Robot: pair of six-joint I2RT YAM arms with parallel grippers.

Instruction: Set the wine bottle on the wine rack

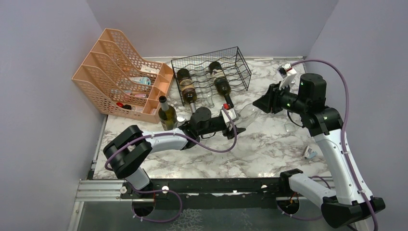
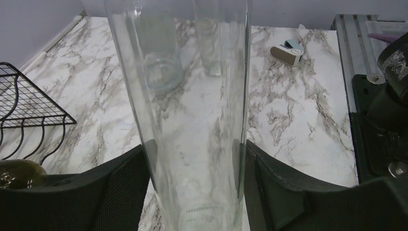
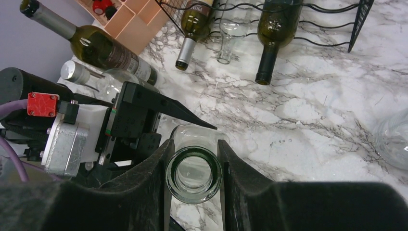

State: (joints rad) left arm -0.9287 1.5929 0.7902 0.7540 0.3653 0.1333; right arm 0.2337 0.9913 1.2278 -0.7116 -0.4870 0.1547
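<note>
A clear glass wine bottle is held over the marble table, in front of the black wire wine rack. My left gripper is closing on its body; in the left wrist view the bottle fills the gap between the fingers of the gripper. My right gripper is shut on its neck; in the right wrist view the round mouth of the bottle sits between the fingers. The rack holds two dark bottles lying down, and a clear one between them.
A peach mesh file organizer stands at the back left. A green wine bottle stands upright beside it, with a silver-capped clear bottle next to it. A small white device lies at the right. A clear glass item lies near the right arm.
</note>
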